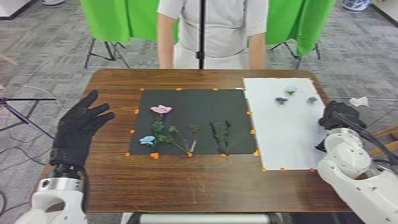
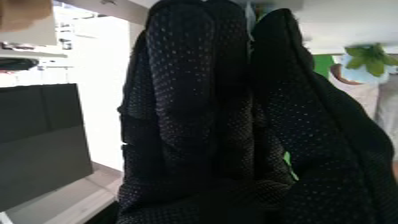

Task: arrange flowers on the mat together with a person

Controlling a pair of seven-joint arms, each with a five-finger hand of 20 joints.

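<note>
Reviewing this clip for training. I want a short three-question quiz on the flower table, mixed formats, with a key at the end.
1. True or false: in the head view, the pink flower lies farther from the robot than the blue flower.
2. Fill in the colour: both of these flowers lie on the ____ mat.
3. Multiple choice: where is the robot's left hand?
A) Right of the mat
B) Left of the mat
C) Touching the pink flower

Key: 1 true; 2 black; 3 B.
</note>
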